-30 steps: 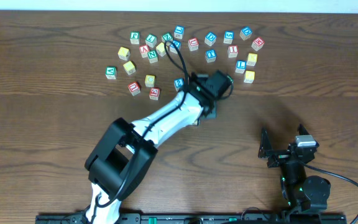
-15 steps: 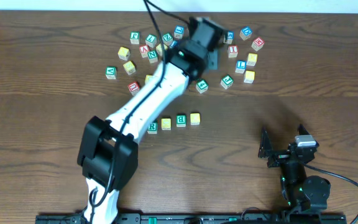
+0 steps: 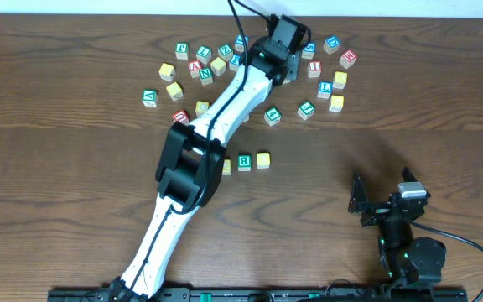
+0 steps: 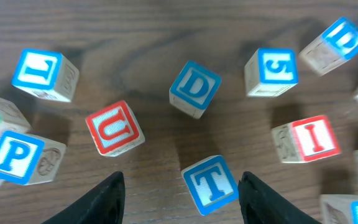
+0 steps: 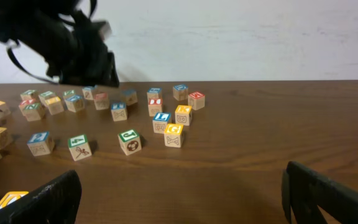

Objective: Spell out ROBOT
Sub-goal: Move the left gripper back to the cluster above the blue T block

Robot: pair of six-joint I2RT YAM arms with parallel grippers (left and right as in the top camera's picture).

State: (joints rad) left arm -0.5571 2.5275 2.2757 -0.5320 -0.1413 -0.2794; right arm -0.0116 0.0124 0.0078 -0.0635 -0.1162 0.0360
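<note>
Partly done: row of blocks (image 3: pixel 253 160) laid well apart from T block (image 4: pixel 210 185), seemingly still needed. Left gripper (image 4: pixel 182 186) partly open, above and short of T block; right gripper (image 5: pixel 180 190) apart, idle.

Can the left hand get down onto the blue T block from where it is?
Probably yes: the left hand is open, the T block lies below and beyond its fingertips, and the U block and I block stand clear.

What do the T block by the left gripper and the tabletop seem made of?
T block: likely pale bare wood, going by its light side, with a blue painted or printed top face. Tabletop: dark brown wood grain, smooth; solid, veneer or laminate cannot be told.
</note>
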